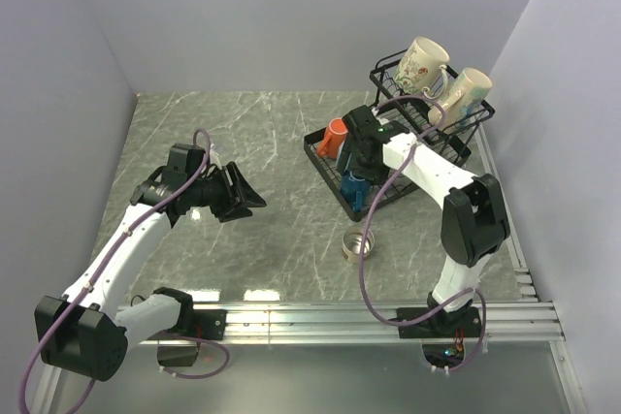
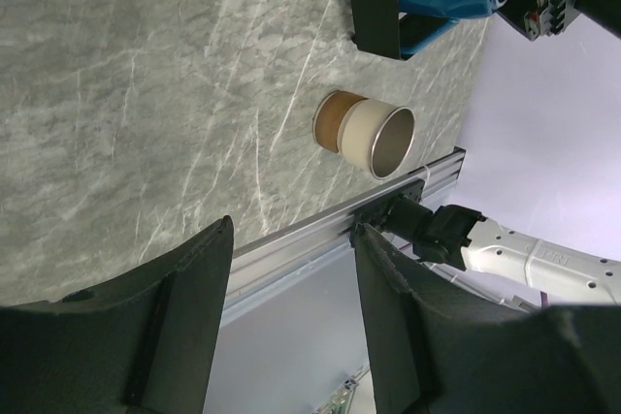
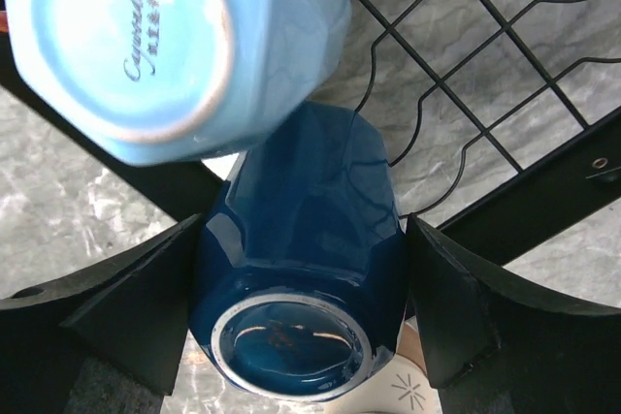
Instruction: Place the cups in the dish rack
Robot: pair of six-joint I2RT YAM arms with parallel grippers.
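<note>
Steel cup (image 1: 359, 242) stands upright on the tabletop (image 1: 243, 133), just near of the dish rack (image 1: 320, 167), right arm closer.
Right fingers (image 3: 126, 307) clamp the inverted dark blue mug (image 3: 301, 230) inside it; left fingers (image 2: 175, 327) hover apart.

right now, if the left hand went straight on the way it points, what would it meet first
Probably the steel cup standing upright on the table, ahead of the open left hand with nothing between. Depth is unclear, so it may touch the table first.
</note>
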